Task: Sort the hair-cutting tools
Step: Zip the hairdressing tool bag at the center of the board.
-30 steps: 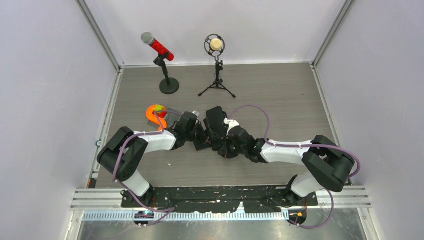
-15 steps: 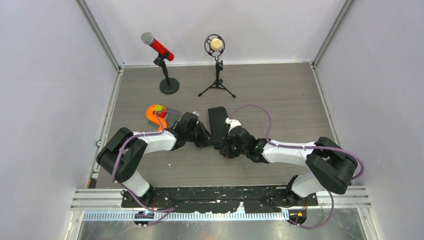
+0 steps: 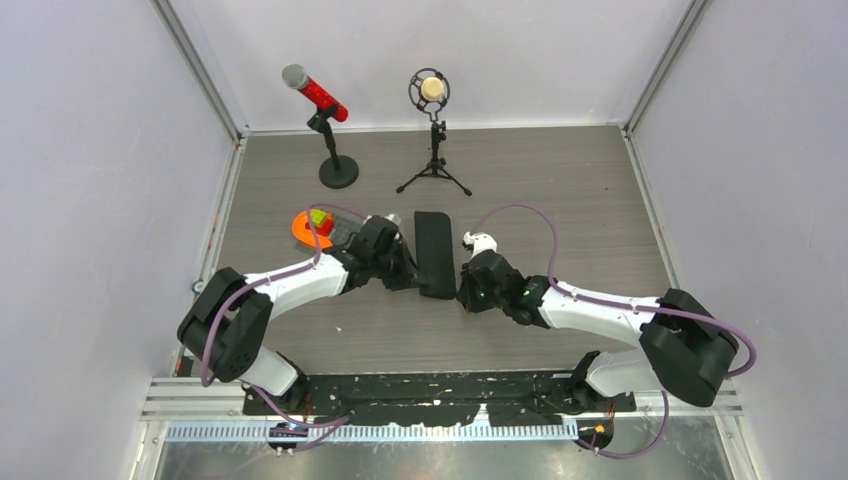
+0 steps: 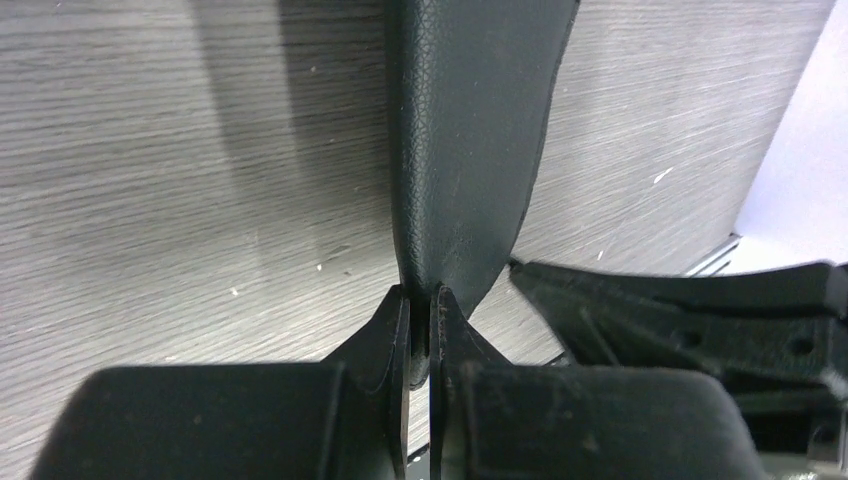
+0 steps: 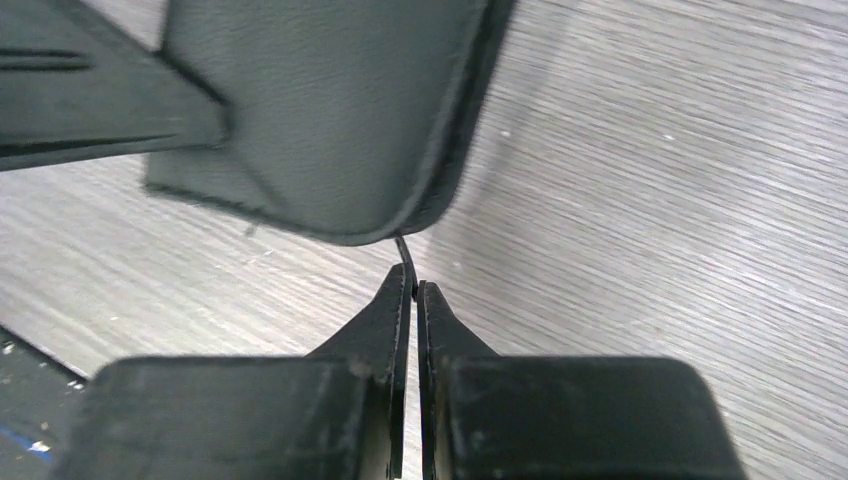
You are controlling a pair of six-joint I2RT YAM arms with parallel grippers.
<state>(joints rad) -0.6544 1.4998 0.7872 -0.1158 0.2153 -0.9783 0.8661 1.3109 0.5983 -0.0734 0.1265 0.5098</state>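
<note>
A black case (image 3: 435,252) lies between the two arms. The left gripper (image 4: 420,300) is clamped on the case's edge. The right gripper (image 5: 411,292) is pinched on a thin pull tab (image 5: 404,252) at a rounded corner. No hair-cutting tools show; they are probably inside.

To unzip cleanly, the left should anchor the case while the right draws the tab along the edge.

Only the right wrist view shows the tab; only the top view shows the whole case.

From above, the left arm (image 3: 300,285) and its cable cover part of an orange object (image 3: 300,228), so I can't name it. The black case (image 4: 470,130) runs off the top of both wrist views and is blurred in the right one. A thin black strip (image 5: 405,257), perhaps a zip pull, is pinched in the right fingers (image 5: 392,310) and is too small to tell.
</note>
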